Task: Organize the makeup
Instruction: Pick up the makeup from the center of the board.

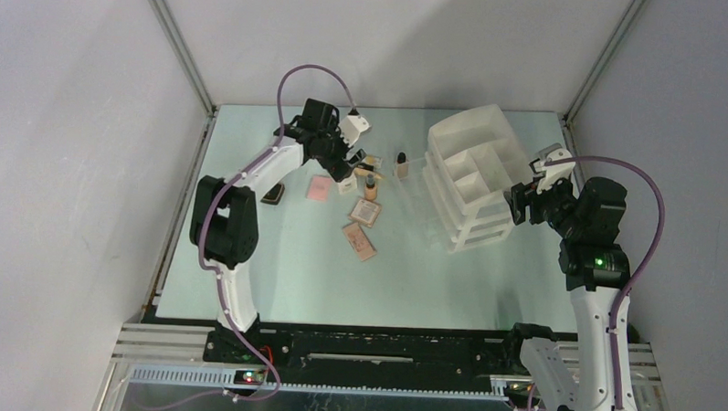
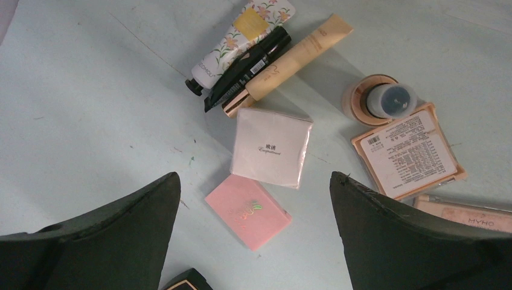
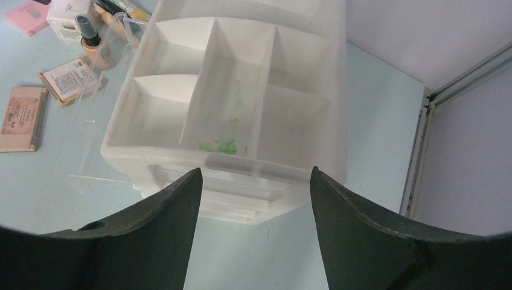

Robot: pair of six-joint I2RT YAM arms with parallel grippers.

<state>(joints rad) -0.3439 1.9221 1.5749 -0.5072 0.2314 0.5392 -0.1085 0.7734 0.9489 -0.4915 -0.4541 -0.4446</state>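
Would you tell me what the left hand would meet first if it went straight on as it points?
Probably the pink palette, or the white packet beside it; depth is unclear.

We see the left arm (image 1: 270,166) and the right arm (image 1: 598,323), both built of white shells and black joint housings. A purple cable (image 1: 315,69) loops along each. A green light (image 1: 599,262) glows on the right arm. The left gripper (image 2: 253,175) and the right gripper (image 3: 253,172) have dark, tapering wedge fingers (image 2: 121,235).
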